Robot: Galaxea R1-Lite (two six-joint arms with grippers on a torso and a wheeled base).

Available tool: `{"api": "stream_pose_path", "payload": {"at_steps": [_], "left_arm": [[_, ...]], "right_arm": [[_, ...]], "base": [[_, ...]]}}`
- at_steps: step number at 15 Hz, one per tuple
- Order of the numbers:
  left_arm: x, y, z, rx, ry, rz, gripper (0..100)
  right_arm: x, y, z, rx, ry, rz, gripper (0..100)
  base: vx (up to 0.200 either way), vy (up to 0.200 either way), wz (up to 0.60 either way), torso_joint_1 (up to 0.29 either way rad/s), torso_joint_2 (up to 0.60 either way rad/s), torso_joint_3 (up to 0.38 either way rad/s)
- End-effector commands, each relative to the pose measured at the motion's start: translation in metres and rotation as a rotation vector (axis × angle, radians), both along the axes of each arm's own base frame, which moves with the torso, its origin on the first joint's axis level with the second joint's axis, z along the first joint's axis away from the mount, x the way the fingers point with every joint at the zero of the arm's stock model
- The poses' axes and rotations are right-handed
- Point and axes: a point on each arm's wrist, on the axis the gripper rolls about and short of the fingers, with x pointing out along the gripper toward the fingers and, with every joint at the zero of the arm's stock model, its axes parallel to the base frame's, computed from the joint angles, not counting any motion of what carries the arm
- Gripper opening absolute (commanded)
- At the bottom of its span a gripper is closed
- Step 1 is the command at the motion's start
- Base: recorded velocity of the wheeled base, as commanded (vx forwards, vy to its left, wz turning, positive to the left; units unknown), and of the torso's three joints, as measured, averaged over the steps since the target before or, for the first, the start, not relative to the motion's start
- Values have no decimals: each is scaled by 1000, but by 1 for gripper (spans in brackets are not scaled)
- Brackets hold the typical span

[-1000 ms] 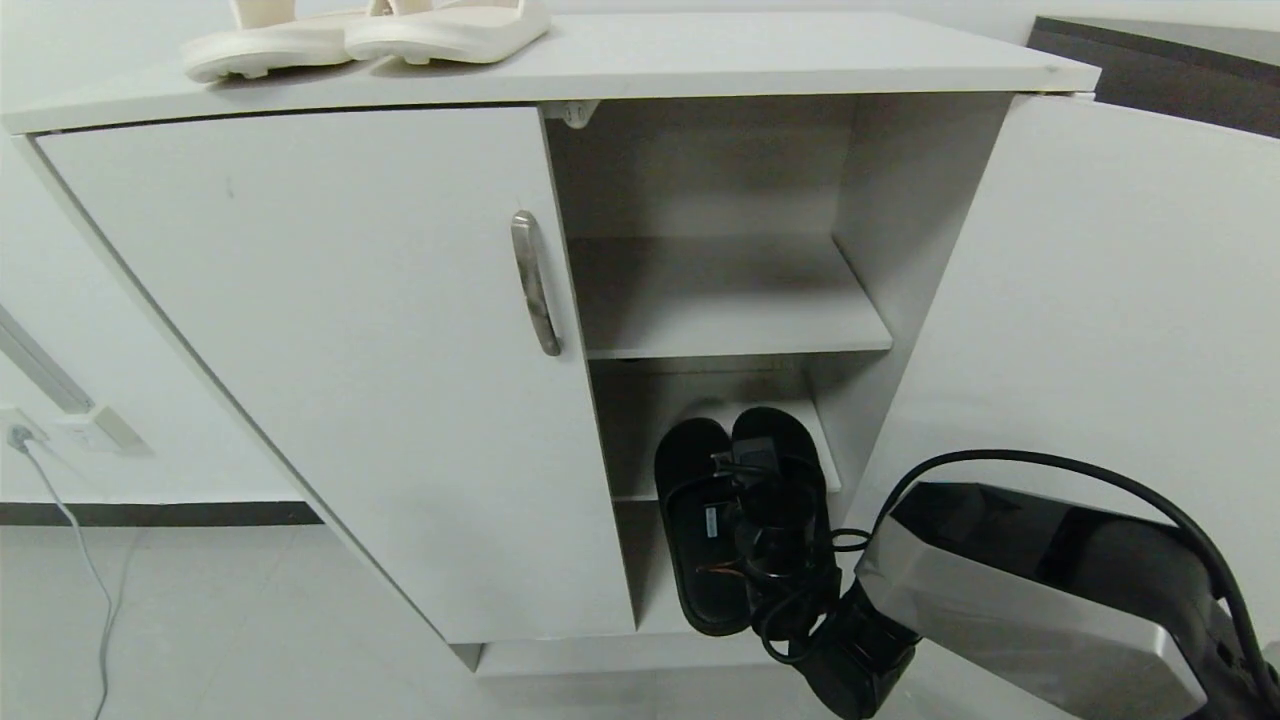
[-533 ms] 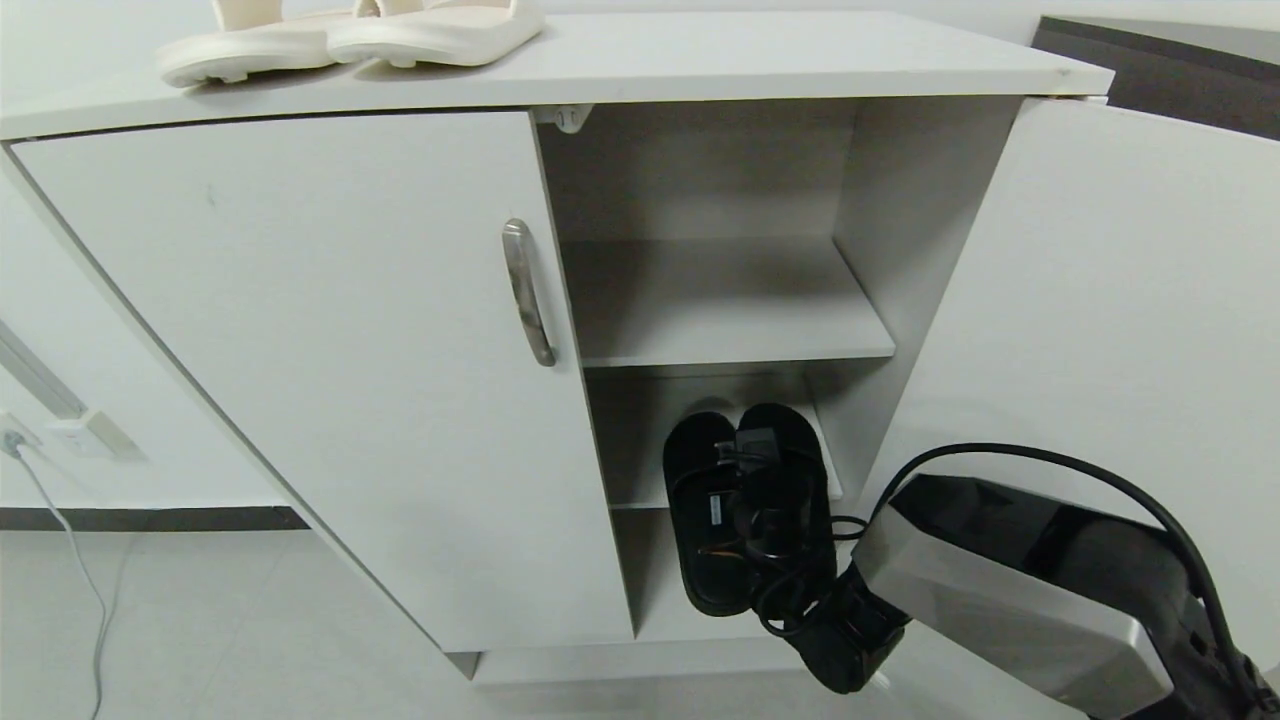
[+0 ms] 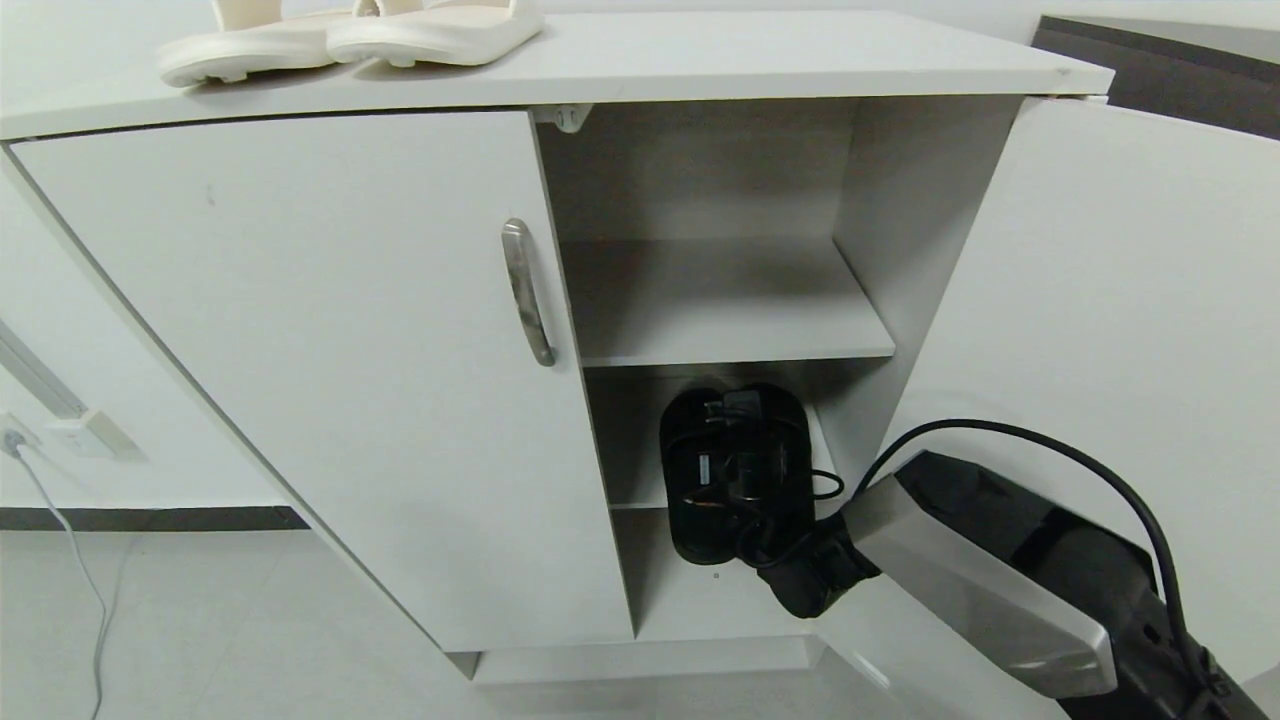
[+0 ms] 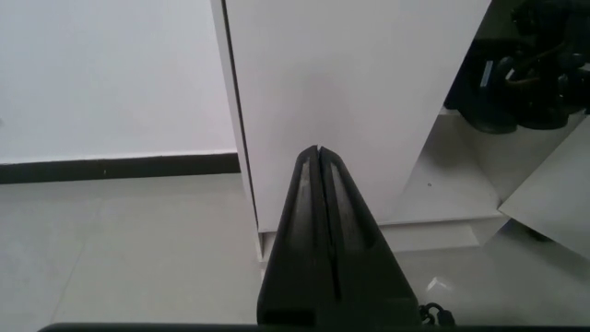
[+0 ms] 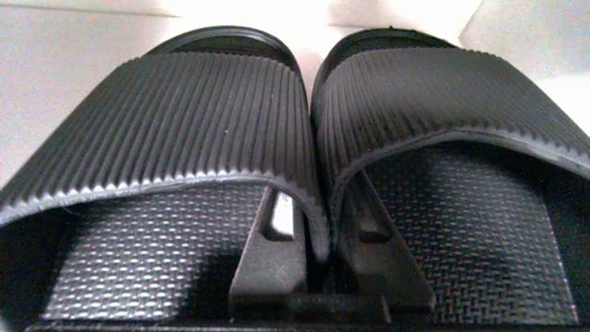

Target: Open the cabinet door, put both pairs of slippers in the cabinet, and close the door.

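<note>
A pair of black slippers [image 3: 720,470] is tilted toe-first into the white cabinet's [image 3: 600,70] lower compartment, heels out past the low shelf edge [image 3: 632,500]. My right gripper [image 3: 762,512] is shut on the black slippers; in the right wrist view its fingers [image 5: 277,249] pinch the two inner walls of the black slippers [image 5: 166,138] together, right gripper [image 5: 324,247]. A cream pair of slippers [image 3: 350,35] lies on the cabinet top at the left. The right door [image 3: 1120,330] stands open. My left gripper [image 4: 318,189] is shut and empty, low before the closed left door [image 4: 350,83].
The left door [image 3: 300,350] carries a metal handle [image 3: 525,290]. An upper shelf [image 3: 720,300] is bare. The cabinet floor [image 3: 700,610] lies below the slippers. A wall socket and cable [image 3: 60,470] are at the far left over the grey floor.
My right arm has pushed the black slippers up and deeper into the lower compartment. The head camera shifted slightly at first. The cream pair has not moved.
</note>
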Motion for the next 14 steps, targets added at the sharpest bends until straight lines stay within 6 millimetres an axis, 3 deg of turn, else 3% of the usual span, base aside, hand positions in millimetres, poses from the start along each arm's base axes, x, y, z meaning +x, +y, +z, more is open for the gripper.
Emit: {"api": "stream_pose_path", "payload": {"at_steps": [1,9,14], "left_arm": [[0,0,0,-1,0,1,0],[0,0,0,-1,2,1,0],[0,0,0,0,-1,1,0]], "right_arm": [[17,0,-7,-1,-3,-20,0],[49,-1,9,15,-24,-46,0],[52,-4,-3,-16,21,-23,0]], "base": [[0,0,0,0,0,0],[0,0,0,0,0,0],[0,0,0,0,0,0]]}}
